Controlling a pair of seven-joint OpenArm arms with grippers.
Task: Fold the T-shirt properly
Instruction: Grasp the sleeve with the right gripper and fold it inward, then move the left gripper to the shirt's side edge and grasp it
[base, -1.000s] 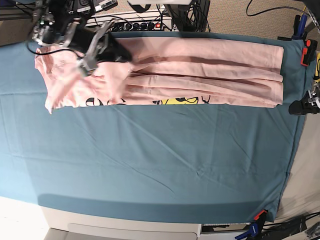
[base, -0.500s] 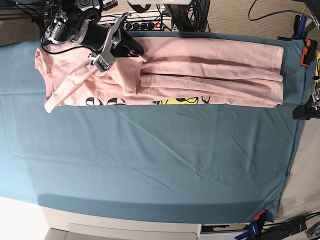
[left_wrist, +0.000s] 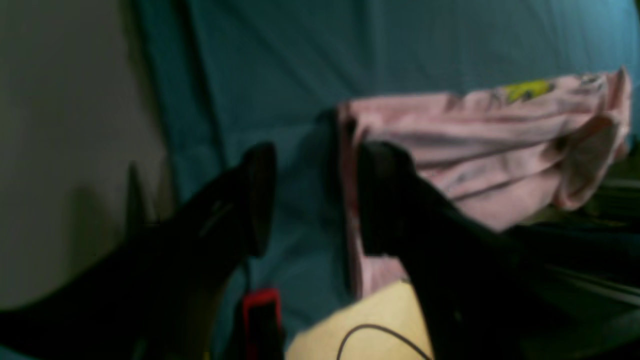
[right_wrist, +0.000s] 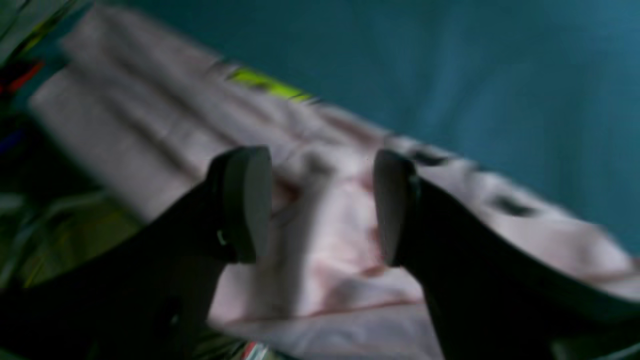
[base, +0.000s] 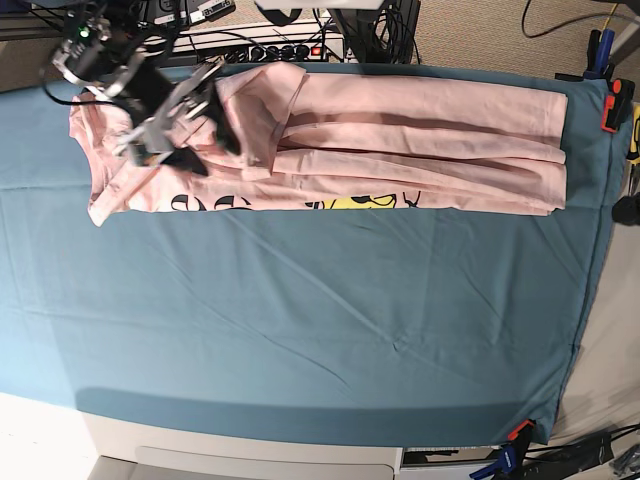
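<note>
The pale pink T-shirt (base: 420, 140) lies as a long band along the far edge of the teal table cloth (base: 320, 320). Black lettering and a yellow graphic (base: 358, 203) show at its near edge. A sleeve flap (base: 262, 115) lies folded over near the left end. My right gripper (base: 208, 140) hovers over the shirt's left part; in the right wrist view it (right_wrist: 320, 205) is open and empty above the pink cloth (right_wrist: 325, 260). My left gripper (left_wrist: 317, 200) is open and empty just off the shirt's right end (left_wrist: 475, 150). In the base view only a dark bit of it shows at the right edge.
A power strip and cables (base: 280, 50) lie behind the table. Red clamps (base: 615, 105) (base: 518, 430) hold the cloth at the right corners; one clamp (left_wrist: 260, 310) shows below my left gripper. The table's white front edge (base: 250, 460) runs along the bottom.
My right gripper carried the sleeve rightward, let it go, and moved back left and nearer. The sleeve flap now lies folded over the shirt. The left arm slid further off the right edge.
</note>
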